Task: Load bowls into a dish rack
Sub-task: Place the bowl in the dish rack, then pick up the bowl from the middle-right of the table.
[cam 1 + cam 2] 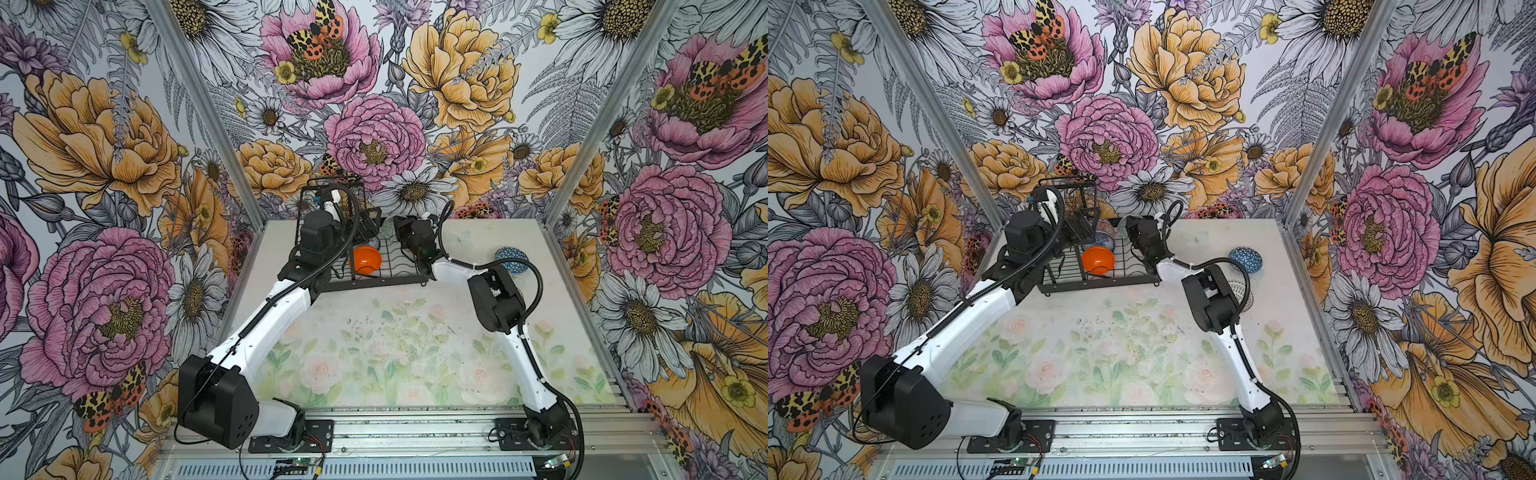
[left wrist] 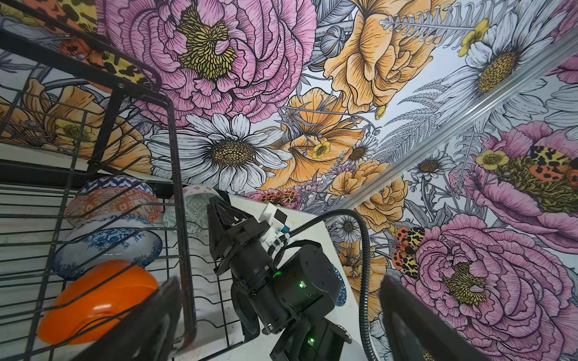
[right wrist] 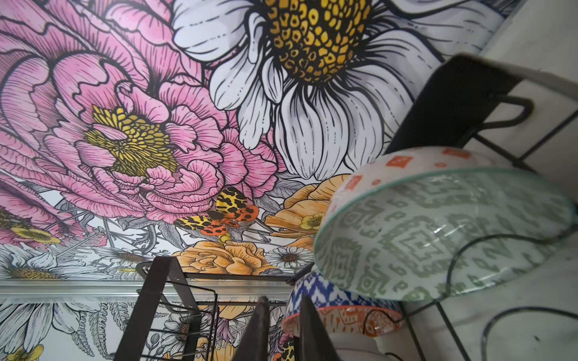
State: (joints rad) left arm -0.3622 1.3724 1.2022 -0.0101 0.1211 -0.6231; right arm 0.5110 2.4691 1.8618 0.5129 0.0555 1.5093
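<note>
Pale green-grey patterned bowl (image 3: 438, 234) stands in the black wire dish rack (image 2: 175, 156). Right gripper (image 3: 284, 312) is just beside it, barely parted and empty; left gripper (image 1: 368, 226) gapes wide, empty. Next, probably: fetch the dark blue geometric bowl (image 1: 512, 259).

Both top views look down from high above the near edge of the bench (image 1: 374, 357), side by side and facing the back wall. They share nearly the whole scene: both arms and the dish rack (image 1: 1100, 283) at the far end. The left wrist view sits low and close beside the rack, looking across it to the right end effector (image 2: 217, 206). The right wrist view is nearer still, tilted up toward the back wall; both wrist views share the pale green-grey bowl (image 3: 438, 234)
</note>
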